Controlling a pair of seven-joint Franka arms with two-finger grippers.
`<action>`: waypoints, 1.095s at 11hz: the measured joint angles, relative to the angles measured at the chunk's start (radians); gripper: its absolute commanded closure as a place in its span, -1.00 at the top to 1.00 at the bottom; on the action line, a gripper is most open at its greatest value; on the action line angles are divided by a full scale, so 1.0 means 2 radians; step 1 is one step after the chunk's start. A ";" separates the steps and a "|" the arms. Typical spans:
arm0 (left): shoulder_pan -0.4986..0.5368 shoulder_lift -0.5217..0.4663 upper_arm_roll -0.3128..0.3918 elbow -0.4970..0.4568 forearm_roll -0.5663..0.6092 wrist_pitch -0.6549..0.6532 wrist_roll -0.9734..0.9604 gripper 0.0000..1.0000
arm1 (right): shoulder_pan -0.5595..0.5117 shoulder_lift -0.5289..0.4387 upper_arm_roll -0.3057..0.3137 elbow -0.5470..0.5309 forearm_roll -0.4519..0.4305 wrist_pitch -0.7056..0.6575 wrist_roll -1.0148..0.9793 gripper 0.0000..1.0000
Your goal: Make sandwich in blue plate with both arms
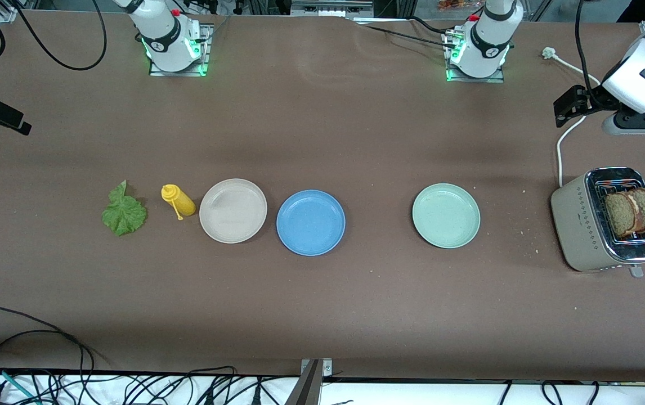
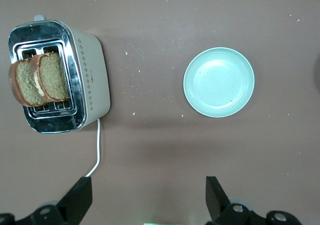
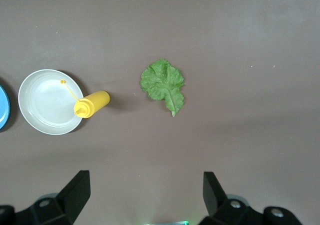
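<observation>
Blue plate point(image 1: 310, 223) empty, mid-table between beige plate point(image 1: 233, 211) and mint plate point(image 1: 446, 215). Bread point(image 1: 632, 211) upright in toaster point(image 1: 607, 221). Lettuce point(image 1: 124, 212) stem toward 12 o'clock. Left gripper point(image 2: 147, 197), right gripper point(image 3: 145, 195) fingers apart, hovering. Brown table point(image 1: 322, 140).

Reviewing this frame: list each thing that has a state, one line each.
Round blue plate: empty.
Round beige plate: empty.
Pale mint-green plate: empty.
Two brown bread slices: standing up out of the beige toaster.
Green lettuce leaf: flat on table.
Yellow squeeze bottle: standing upright.
Left gripper: jaws open, empty.
Right gripper: jaws open, empty.
</observation>
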 measured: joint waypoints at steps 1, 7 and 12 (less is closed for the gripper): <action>0.000 0.000 0.000 0.000 0.000 0.000 0.000 1.00 | 0.000 0.000 0.000 0.000 0.000 0.000 0.000 1.00; 0.001 0.010 0.001 -0.003 0.000 0.000 0.000 1.00 | 0.000 0.000 0.000 0.000 0.000 0.000 0.000 1.00; 0.100 0.072 0.016 0.000 0.000 0.024 0.119 1.00 | 0.000 0.000 0.000 0.000 0.000 0.000 0.000 1.00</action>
